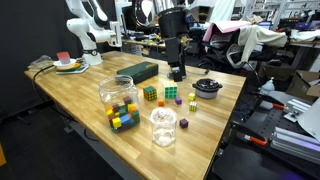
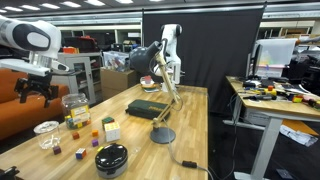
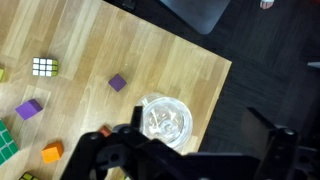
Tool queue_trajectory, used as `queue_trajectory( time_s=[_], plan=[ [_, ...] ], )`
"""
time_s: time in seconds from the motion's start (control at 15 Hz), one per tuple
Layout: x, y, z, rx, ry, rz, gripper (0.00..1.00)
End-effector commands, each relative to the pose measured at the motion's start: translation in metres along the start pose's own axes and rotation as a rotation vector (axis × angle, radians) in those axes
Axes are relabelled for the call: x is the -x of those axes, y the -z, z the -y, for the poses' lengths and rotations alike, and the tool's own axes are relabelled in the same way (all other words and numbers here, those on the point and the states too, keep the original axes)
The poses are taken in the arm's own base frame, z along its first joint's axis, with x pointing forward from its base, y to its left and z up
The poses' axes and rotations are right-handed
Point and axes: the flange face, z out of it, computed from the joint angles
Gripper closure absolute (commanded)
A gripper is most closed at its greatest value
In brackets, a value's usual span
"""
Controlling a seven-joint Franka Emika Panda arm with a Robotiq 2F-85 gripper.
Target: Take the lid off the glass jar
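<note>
The small clear glass jar (image 1: 163, 128) stands upright near the table's front edge, with its clear glass lid (image 1: 163, 115) on top. It also shows in an exterior view (image 2: 47, 135) and from above in the wrist view (image 3: 163, 120), where the lid (image 3: 160, 118) covers its mouth. My gripper (image 1: 173, 35) hangs high above the table in both exterior views (image 2: 36, 100), well apart from the jar. In the wrist view the gripper (image 3: 192, 128) is open and empty, with the jar below by one finger.
A larger jar with coloured cubes (image 1: 118, 97), a black round dish (image 1: 207, 88), a dark box (image 1: 137, 71), three puzzle cubes (image 1: 150, 94) and small loose cubes (image 3: 118, 83) are on the table. A grey-based stand (image 2: 162, 135) is on it too. The table edge (image 3: 215, 95) is beside the jar.
</note>
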Motion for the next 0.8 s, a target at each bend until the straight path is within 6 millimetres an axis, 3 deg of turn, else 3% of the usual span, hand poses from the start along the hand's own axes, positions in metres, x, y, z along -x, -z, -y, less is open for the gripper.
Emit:
queue_trajectory(
  time_s=[0.0, 0.4, 0.73],
  plan=[
    [-0.009, -0.011, -0.011, 0.047, 0.016, -0.015, 0.00],
    [-0.026, -0.054, -0.009, 0.038, 0.058, 0.007, 0.00],
    [-0.043, -0.068, 0.000, 0.032, 0.103, 0.025, 0.00]
  ],
)
